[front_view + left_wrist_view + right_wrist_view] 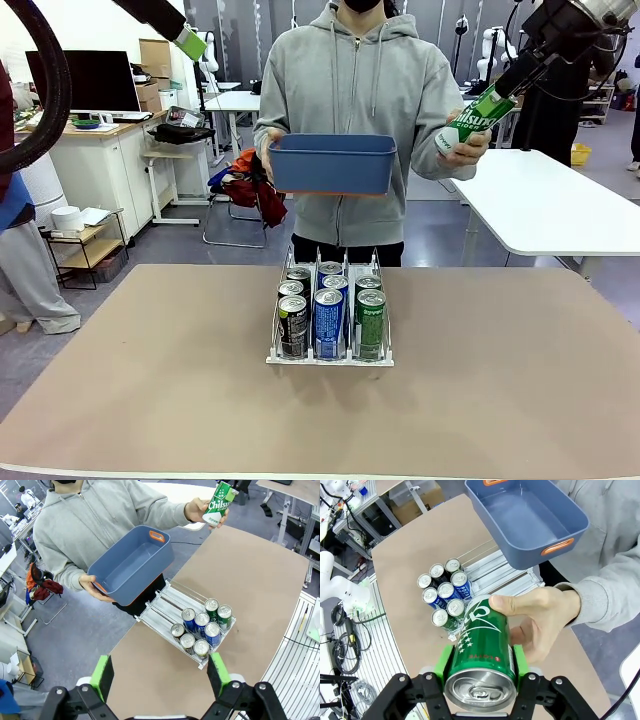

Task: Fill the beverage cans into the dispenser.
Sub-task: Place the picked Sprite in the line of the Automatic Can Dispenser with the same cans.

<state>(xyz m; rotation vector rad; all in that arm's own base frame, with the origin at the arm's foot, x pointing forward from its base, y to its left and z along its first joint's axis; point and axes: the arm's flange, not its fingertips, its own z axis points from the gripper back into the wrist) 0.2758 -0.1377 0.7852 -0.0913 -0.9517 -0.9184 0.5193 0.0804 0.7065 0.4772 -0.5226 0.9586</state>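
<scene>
Green can (482, 650): clamped between the right gripper (481, 666) pads, high at the far right above the counter (500, 380), with the person's hand (540, 617) on it, presumably mid-handover. Slim, white-lettered, silver-topped. Left gripper (161, 672) open, empty. Dispenser (330, 357) mid-counter held eight cans.

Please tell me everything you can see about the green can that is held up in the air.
The green can is a slim metal drink can with white lettering, white stars and a silver top with a pull tab. It is high above the table, tilted, to the person's side of the dispenser. The right gripper is shut on it, green pads on both sides near the top end. The person's hand also holds it at the other end. It looks undented and unopened.
</scene>
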